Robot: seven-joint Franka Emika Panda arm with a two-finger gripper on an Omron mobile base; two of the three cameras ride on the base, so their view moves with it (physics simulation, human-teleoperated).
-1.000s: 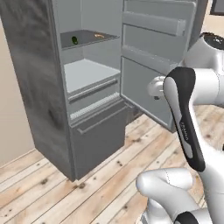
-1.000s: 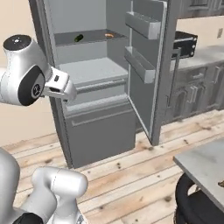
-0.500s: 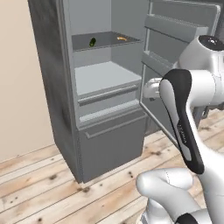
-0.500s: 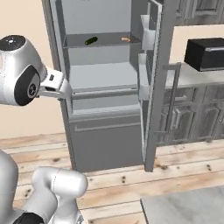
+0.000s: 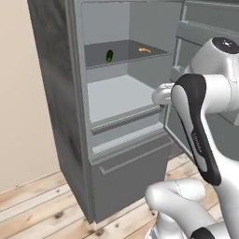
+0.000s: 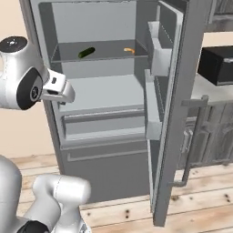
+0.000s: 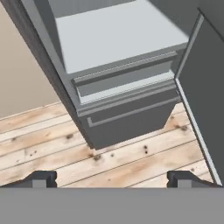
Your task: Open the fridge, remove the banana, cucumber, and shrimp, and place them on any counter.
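The fridge [image 5: 56,93] stands open, its door [image 6: 182,91] swung out to the right. On its upper shelf the dark green cucumber [image 5: 109,55] [image 6: 86,52] lies to the left, and the small orange shrimp [image 5: 144,49] [image 6: 129,50] lies apart from it to the right. The banana is out of view, but the counter is in view. My gripper [image 7: 111,179] is open and empty. It points down at the fridge's lower drawer front [image 7: 122,118] and the wooden floor, well short of the shelves. My hand hangs in front of the middle shelf [image 6: 104,88].
The open door [image 7: 205,87] with its bins [image 6: 154,54] stands close on the right of my hand. Beyond it, a black microwave [image 6: 218,63] sits above dark grey cabinets [image 6: 214,136]. A beige wall [image 5: 18,116] flanks the fridge's left side.
The whole picture has shifted: the base has driven, and the fridge now shows closer and more head-on. The gripper stays open and the cucumber and shrimp lie where they were.
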